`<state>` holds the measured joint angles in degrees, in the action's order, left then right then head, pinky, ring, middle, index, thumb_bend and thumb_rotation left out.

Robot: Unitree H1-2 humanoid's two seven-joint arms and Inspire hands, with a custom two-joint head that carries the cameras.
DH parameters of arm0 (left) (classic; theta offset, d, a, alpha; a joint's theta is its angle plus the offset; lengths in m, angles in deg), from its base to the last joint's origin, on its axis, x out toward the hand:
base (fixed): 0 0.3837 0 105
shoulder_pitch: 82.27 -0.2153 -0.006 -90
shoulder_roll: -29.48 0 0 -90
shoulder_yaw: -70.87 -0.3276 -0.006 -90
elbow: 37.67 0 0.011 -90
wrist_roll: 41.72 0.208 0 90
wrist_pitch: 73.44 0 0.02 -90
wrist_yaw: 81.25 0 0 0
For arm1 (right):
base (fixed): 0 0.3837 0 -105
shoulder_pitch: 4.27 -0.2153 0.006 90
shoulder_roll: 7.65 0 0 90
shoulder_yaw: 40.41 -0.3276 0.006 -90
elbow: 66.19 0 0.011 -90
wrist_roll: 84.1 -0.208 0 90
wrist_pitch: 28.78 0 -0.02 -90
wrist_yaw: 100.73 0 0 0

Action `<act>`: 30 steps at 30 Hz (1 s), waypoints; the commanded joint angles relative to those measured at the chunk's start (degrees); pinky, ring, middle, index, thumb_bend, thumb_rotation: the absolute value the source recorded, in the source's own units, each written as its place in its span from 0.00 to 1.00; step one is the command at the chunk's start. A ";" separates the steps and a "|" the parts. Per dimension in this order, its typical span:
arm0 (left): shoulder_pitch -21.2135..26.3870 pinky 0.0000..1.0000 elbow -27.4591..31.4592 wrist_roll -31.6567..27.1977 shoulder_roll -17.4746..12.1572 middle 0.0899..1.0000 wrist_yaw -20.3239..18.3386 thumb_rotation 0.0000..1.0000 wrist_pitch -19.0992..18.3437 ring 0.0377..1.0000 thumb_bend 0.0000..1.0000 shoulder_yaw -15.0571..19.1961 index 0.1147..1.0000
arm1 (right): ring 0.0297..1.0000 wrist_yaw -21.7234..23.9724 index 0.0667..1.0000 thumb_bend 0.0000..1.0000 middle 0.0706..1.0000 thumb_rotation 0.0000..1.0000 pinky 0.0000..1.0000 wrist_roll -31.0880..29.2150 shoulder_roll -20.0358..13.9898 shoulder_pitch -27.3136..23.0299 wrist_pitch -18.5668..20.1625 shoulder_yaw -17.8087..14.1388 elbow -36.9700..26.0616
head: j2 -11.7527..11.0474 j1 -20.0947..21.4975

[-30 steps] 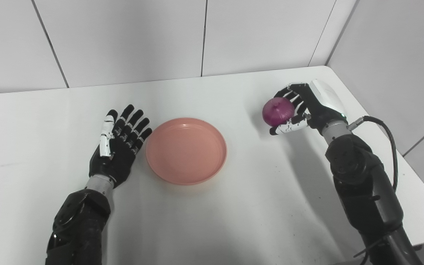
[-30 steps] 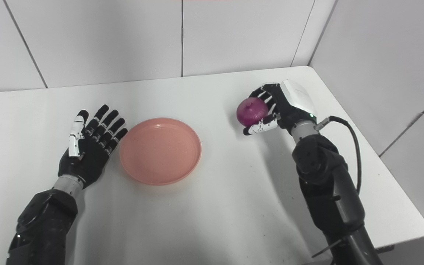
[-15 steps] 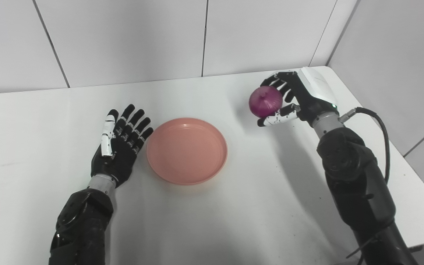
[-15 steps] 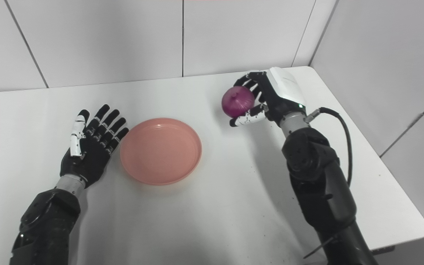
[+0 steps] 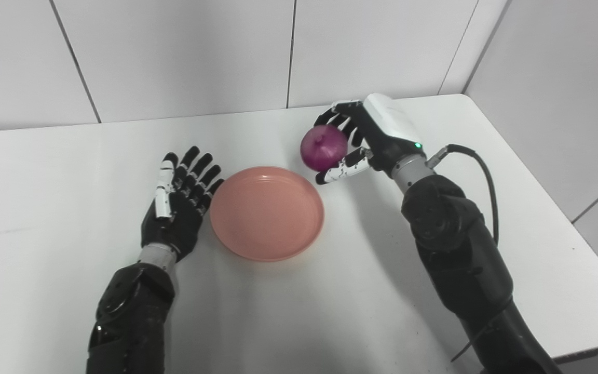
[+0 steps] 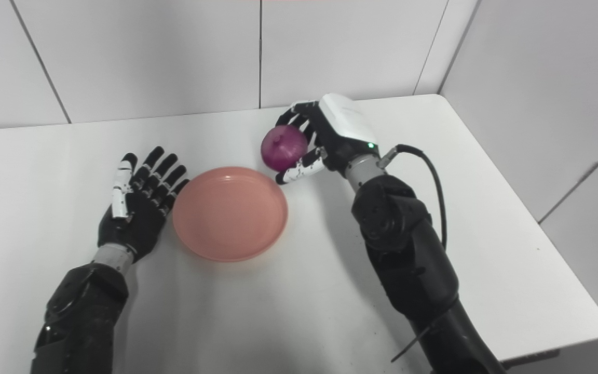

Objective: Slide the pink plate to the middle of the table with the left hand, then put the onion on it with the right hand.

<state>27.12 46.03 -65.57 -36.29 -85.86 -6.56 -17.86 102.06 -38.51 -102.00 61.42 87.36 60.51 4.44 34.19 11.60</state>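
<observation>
Plate: one, pink | onion: one, gripped by right hand | left hand: spread, empty

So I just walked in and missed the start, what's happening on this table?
The right hand holds a purple onion in the air, near the far right rim of the pink plate, which lies empty around mid-table. The left hand rests open and flat beside the plate's left edge. The onion is not yet on the plate.
</observation>
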 commanded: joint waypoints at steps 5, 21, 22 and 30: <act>-0.73 0.91 -0.48 1.06 1.54 0.93 1.05 1.00 -1.40 0.92 0.43 -0.23 0.92 | 0.44 -2.61 0.45 0.52 0.51 0.14 0.37 -0.33 1.35 -2.56 -3.56 1.65 0.89 | 0.40 -2.06; -0.79 0.90 -0.41 2.56 2.87 0.92 2.29 1.00 -0.86 0.92 0.43 -0.86 0.91 | 0.42 -4.29 0.45 0.52 0.50 0.14 0.34 -1.20 3.64 -1.22 -5.39 5.80 9.21 | 0.80 -4.58; -0.84 0.91 -0.39 2.57 2.94 0.92 2.32 1.00 -0.81 0.92 0.43 -0.85 0.91 | 0.43 -4.38 0.45 0.52 0.51 0.14 0.34 -1.25 3.69 -1.09 -5.35 5.98 9.48 | 0.80 -4.58; -1.00 0.91 -0.08 2.80 2.85 0.93 2.21 1.00 -0.73 0.92 0.44 -1.14 0.91 | 0.48 -5.07 0.45 0.52 0.54 0.14 0.39 -0.40 3.08 -0.16 -5.57 7.83 11.03 | 0.97 -4.75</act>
<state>27.07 46.20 -63.84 -34.63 -84.41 -6.51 -18.58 98.63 -39.68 -98.37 62.53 83.95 68.46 16.22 35.16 6.86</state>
